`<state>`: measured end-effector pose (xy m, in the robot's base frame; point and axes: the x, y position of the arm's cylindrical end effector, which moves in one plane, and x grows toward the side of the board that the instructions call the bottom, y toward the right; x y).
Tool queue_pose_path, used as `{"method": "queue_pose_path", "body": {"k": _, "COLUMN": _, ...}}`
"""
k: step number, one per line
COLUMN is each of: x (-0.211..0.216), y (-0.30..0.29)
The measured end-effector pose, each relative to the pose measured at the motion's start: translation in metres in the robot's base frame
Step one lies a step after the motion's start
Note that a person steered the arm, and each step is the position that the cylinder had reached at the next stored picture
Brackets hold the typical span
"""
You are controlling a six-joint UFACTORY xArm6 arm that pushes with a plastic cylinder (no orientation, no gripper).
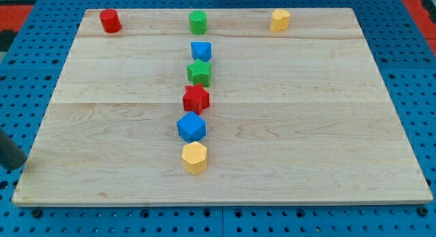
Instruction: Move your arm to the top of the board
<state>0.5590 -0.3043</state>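
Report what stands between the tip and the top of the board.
Nothing visible does. My tip sits at the view's left, by the left edge of the board, apart from every block. A straight run toward the view's top along that edge should pass left of the red cylinder, the nearest block up there.

A pale wooden tabletop (pixel 327 114), made of joined planks with visible grain, fills most of the view. It lies on a blue perforated base (pixel 41 19) dotted with regular holes. A red strip (pixel 417 0) shows at the view's top right corner. Lighting is even.
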Motion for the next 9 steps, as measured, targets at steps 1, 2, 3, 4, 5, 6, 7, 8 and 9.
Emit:
{"method": "queue_pose_path", "body": {"k": 1, "x": 0.0, "y": 0.0}}
{"method": "queue_pose_path", "body": {"k": 2, "x": -0.018, "y": 0.015}}
{"method": "queue_pose_path", "body": {"k": 3, "x": -0.047, "y": 0.027}}
{"method": "queue_pose_path", "body": {"k": 4, "x": -0.087, "y": 0.068}}
{"method": "queue_pose_path", "body": {"k": 5, "x": -0.136, "y": 0.105}}
{"method": "queue_pose_path", "body": {"k": 6, "x": -0.192, "y": 0.099}}
{"method": "queue_pose_path", "body": {"k": 7, "x": -0.272, "y": 0.122}}
{"method": "queue_pose_path", "body": {"k": 8, "x": -0.317, "y": 0.178}}
{"method": "queue_pose_path", "body": {"k": 9, "x": -0.362, "y": 0.196}}
